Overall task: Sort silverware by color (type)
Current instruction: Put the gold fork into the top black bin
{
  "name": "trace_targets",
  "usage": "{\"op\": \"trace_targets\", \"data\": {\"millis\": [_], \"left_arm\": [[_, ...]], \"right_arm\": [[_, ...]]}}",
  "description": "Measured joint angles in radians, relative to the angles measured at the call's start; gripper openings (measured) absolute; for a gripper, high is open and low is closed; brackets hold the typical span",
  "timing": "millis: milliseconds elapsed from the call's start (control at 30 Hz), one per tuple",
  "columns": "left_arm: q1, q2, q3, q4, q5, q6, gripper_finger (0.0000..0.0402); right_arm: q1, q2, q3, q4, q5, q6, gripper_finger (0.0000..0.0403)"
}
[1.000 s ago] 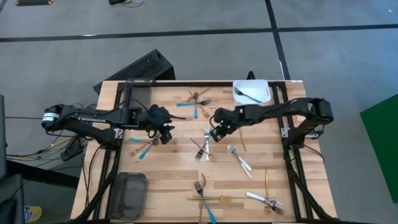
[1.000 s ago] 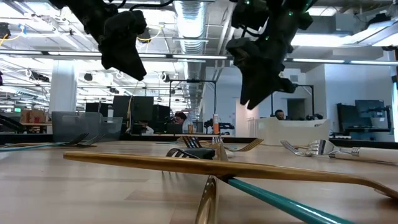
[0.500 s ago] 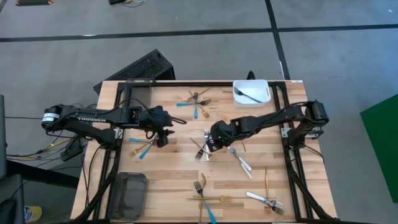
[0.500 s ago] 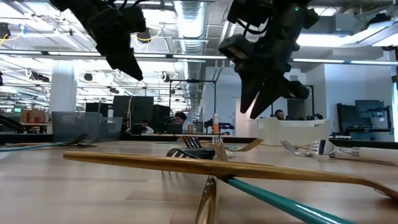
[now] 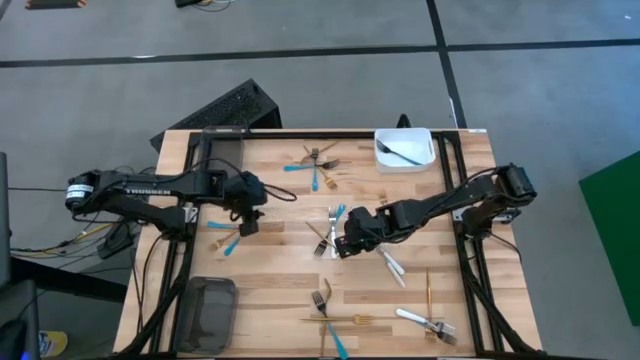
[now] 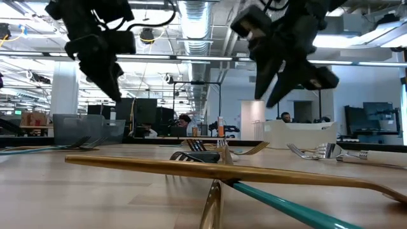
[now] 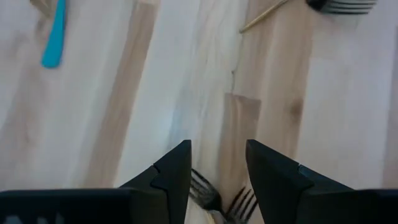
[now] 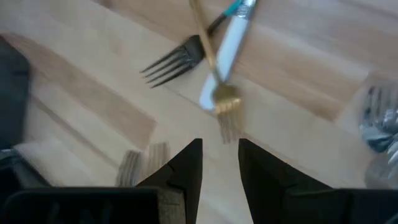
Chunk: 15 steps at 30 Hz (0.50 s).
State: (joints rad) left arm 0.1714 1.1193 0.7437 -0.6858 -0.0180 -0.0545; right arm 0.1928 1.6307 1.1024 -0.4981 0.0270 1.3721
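The right gripper (image 5: pixel 347 238) has shifted toward the near edge over the last second, staying above the tangle of forks at mid-table (image 5: pixel 327 232). Its fingers (image 8: pixel 186 163) stand parted and empty; in its wrist view a gold fork (image 8: pixel 214 68), a white-handled utensil (image 8: pixel 226 47) and a dark-tined fork (image 8: pixel 174 61) lie just ahead. It seems about to pick one from this pile.

Nearest in the low view, a gold utensil (image 6: pixel 210 170) lies across a teal-handled one (image 6: pixel 292 207); the rest of the silverware is scattered over the table, unsorted.

The left gripper (image 5: pixel 248 215) has drawn back toward its own side, jaws apart and holding nothing, above fork tines (image 7: pixel 217 198) by the blue-handled pair (image 5: pixel 230 236). Farther off sits a dark tray (image 5: pixel 209 312).
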Motion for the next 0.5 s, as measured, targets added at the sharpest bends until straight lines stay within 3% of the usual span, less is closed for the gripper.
{"op": "trace_targets", "data": {"millis": [133,300,500], "left_arm": [[0.036,-0.026,-0.026,-0.003,0.055,-0.046,0.0139],[0.048,-0.031,-0.031,-0.007,0.032,-0.125,0.0139],[0.043,-0.032,-0.030,0.042,0.028,-0.176,0.0139]], "right_arm": [[-0.010,-0.029,0.000,-0.029,0.015,-0.015,0.0128],[-0.073,-0.042,-0.001,-0.094,0.076,-0.141,0.0128],[-0.143,-0.008,0.001,-0.091,0.080,-0.172,0.0128]]}}
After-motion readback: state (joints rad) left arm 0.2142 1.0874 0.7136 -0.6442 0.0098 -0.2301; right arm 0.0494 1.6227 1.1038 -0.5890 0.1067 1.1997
